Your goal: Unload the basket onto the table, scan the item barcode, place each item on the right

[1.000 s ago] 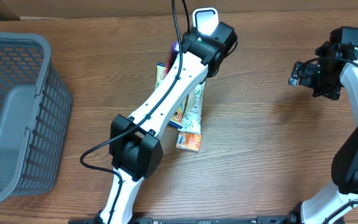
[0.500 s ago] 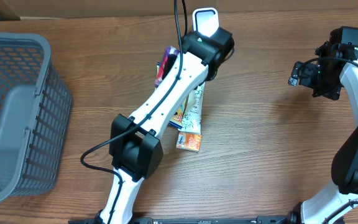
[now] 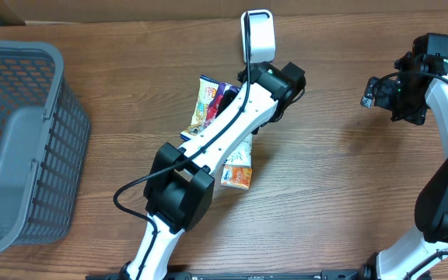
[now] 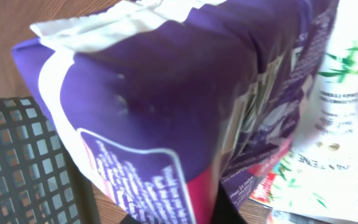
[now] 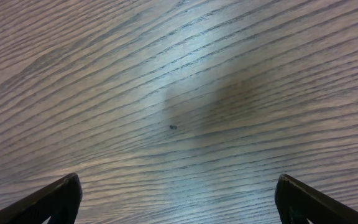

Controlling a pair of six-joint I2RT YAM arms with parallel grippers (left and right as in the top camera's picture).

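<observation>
A grey mesh basket (image 3: 22,140) stands at the left edge of the bench (image 3: 341,179). Next to the right, near the middle, the left arm (image 3: 224,132) reaches from the near edge toward the far edge, crossing a small heap of packets. From overhead, the purple packet (image 3: 225,96) is only a sliver beside the arm, and the left jaws cannot be seen.

The left wrist view makes up for that. The purple packet (image 4: 166,99) fills nearly the whole frame, with the left jaws closed on it at the bottom. The basket's mesh (image 4: 23,162) shows behind it, and a white packet with green leaves (image 4: 337,93) lies at the right.

The white scanner (image 3: 257,35) stands at the far edge, just beyond the left wrist.

Near the right edge, the overhead view shows the right arm (image 3: 442,85) held over the bench. Its wrist view shows the right jaws wide open, with fingertips (image 5: 55,199) at the two lower corners over bare wood.
</observation>
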